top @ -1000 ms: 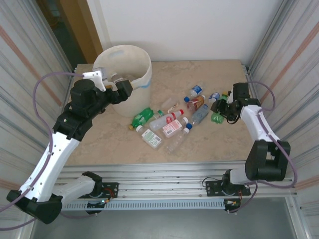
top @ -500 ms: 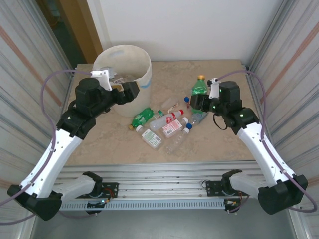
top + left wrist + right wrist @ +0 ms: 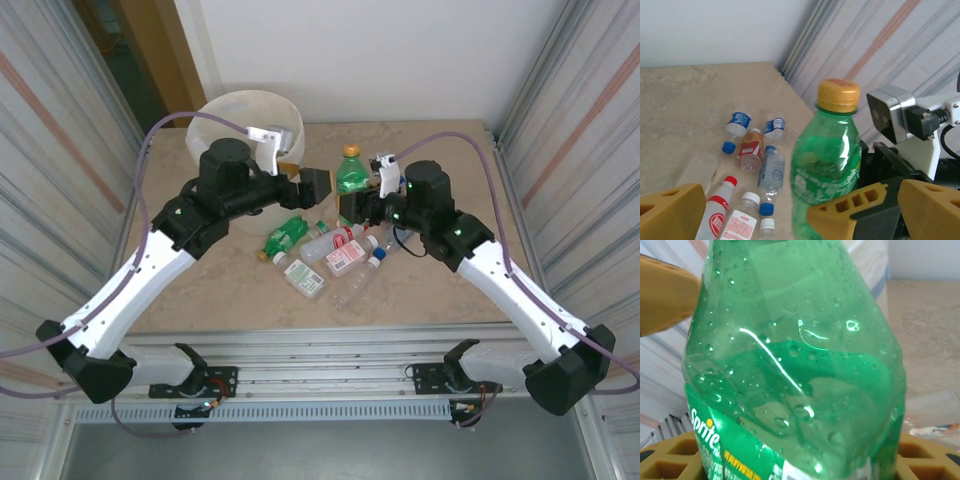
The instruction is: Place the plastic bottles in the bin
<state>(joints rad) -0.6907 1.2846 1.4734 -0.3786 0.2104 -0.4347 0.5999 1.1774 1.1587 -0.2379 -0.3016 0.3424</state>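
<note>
My right pincer grips the green bottle upright, just ahead of my wide-open left pincer, the one nearer the bin.

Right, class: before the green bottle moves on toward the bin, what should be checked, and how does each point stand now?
1. Right fingers shut on the green bottle: ok.
2. Bottle upright, yellow cap on: ok.
3. Left fingers open: ok.
4. Left fingers on either side of the bottle's body: cannot tell.
5. Bin upright, mouth open: ok.
</note>
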